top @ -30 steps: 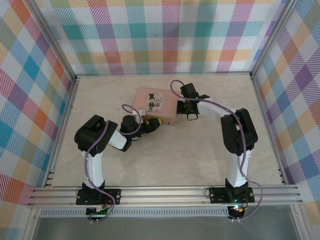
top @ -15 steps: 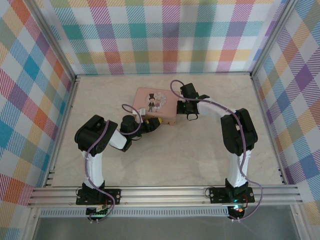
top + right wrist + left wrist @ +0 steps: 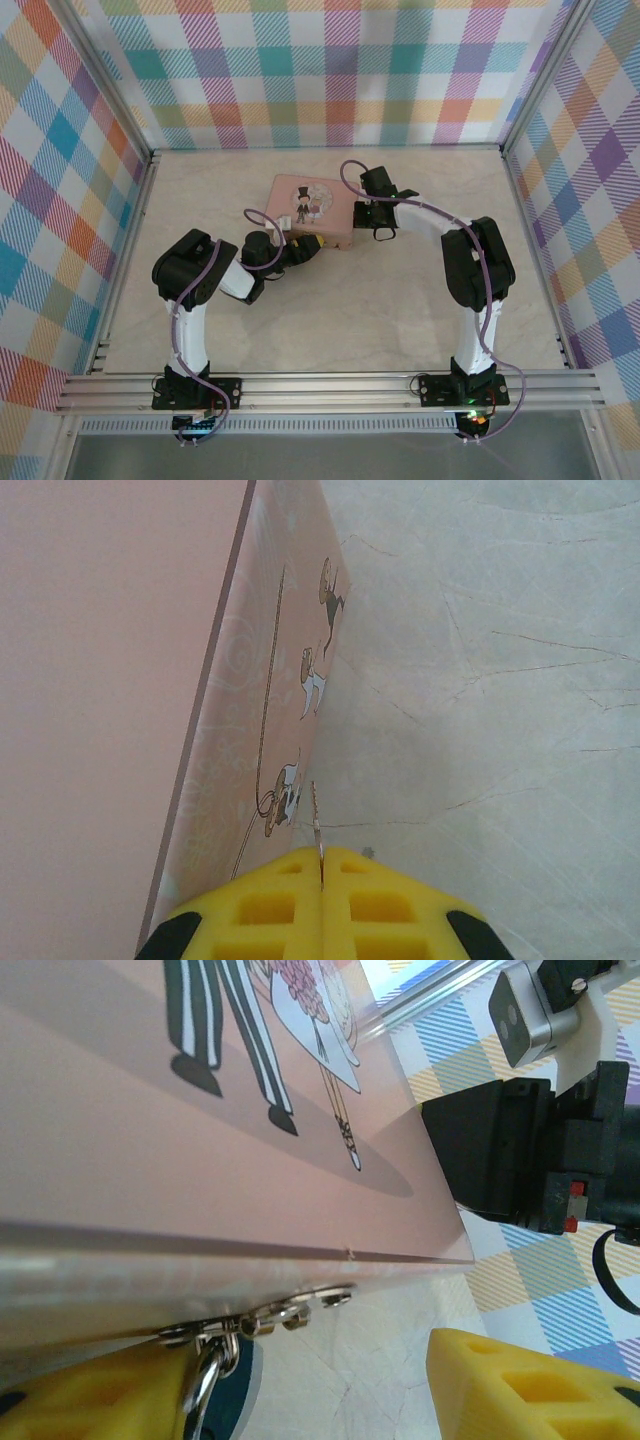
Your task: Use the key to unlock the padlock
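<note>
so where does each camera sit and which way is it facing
Top external: above and behind the arms, looking down on the table; both whole arms reach to the pink tin.
Left wrist: low at the tin's edge, looking along its lid toward the right arm; left gripper open, padlock by one finger.
Right wrist: looks along the tin's side to the table; right gripper shut on the key.
Shared: all three see the tin.

L pincer open; R pincer clamped on key; both arms bent inward.
</note>
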You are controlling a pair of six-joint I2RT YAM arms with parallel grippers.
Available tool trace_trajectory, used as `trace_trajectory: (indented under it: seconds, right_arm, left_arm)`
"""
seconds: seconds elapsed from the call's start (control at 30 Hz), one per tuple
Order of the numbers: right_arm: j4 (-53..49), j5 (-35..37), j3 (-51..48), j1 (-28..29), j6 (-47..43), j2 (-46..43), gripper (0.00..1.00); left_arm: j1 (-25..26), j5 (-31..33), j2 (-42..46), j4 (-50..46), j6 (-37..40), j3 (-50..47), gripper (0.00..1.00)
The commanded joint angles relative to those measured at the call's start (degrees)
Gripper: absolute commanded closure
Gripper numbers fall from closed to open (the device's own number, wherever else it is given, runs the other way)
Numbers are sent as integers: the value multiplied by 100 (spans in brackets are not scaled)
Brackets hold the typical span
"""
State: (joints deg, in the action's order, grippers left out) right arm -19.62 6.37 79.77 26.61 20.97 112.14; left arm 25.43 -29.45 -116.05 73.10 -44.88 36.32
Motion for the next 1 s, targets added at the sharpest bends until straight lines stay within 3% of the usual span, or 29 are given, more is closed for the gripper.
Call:
trace_trajectory:
  seconds: [0.0,0.13,0.43,0.97]
  right_arm:
    - [-141,-127,181,116,-28,36,100]
    - [-148,-120,207,125,-32,36,100]
    - [-165,-83,205,142,-30,49,100]
    - [-174,-75,232,187,-14,76,100]
  left_arm:
    - [50,-167,-58,652,-77,124,41]
    - [50,44,-31,610,44,0,36]
    - [67,-167,20,799,85,-43,40]
    - [104,361,-94,695,89,-56,42]
